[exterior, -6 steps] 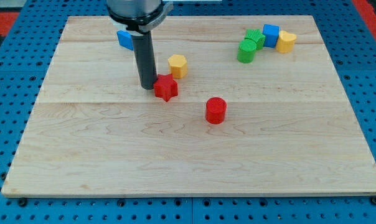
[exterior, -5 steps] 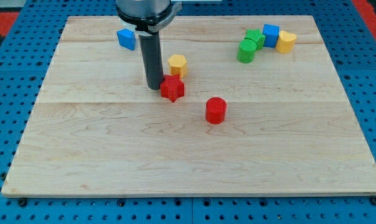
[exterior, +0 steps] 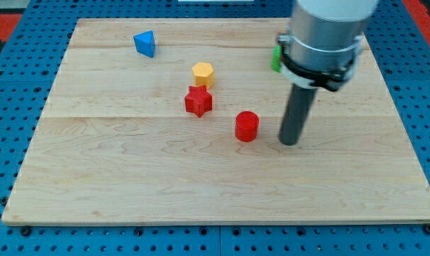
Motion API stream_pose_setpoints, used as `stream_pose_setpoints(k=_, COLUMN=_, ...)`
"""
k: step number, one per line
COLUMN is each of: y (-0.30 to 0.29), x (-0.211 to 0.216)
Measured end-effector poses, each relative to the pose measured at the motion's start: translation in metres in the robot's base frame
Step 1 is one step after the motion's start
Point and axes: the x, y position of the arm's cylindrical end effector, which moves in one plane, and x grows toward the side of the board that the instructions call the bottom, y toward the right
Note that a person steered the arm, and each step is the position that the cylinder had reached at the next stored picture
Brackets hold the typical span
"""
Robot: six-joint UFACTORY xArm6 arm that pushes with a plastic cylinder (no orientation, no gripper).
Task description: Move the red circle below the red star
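The arm hung over the right half of the wooden board, its grey body blocking much of the view's upper right. The dark rod came straight down from it, and my tip rested on the wood just to the view's right of the red circle, with a thin strip of bare board between them, so the two were near but not touching. There were no jaws to speak of; the arm ended in that plain rod, holding nothing.

The red circle, a short upright cylinder, stood a little right of the board's middle. The red star lay up and to the view's left of it, apart from it, so the circle sat lower and off to the right of the star, not directly beneath it. Just above the star, right up against it with no gap to be seen, was the yellow hexagon.

Far off toward the view's top left sat a blue block that looked like a wedge or triangle, well apart from everything else. At the edge of the arm's body, a sliver of a green block peeked out; its shape could not be made out because the arm covered most of it. The board sat on a blue pegboard table.
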Motion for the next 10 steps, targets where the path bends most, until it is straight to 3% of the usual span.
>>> stream_pose_setpoints(k=1, y=-0.054, x=-0.003)
stream_pose_setpoints(k=2, y=-0.073, x=-0.003)
stream_pose_setpoints(k=3, y=-0.031, x=-0.023)
stream_pose_setpoints(k=5, y=-0.101, x=-0.043)
stream_pose_setpoints(k=6, y=-0.108, x=-0.034)
stream_pose_setpoints(k=7, y=-0.071, x=-0.025)
stream_pose_setpoints(k=8, y=-0.072, x=0.01)
stream_pose_setpoints(k=9, y=-0.161, x=0.044)
stream_pose_setpoints(k=10, y=-0.208, x=-0.014)
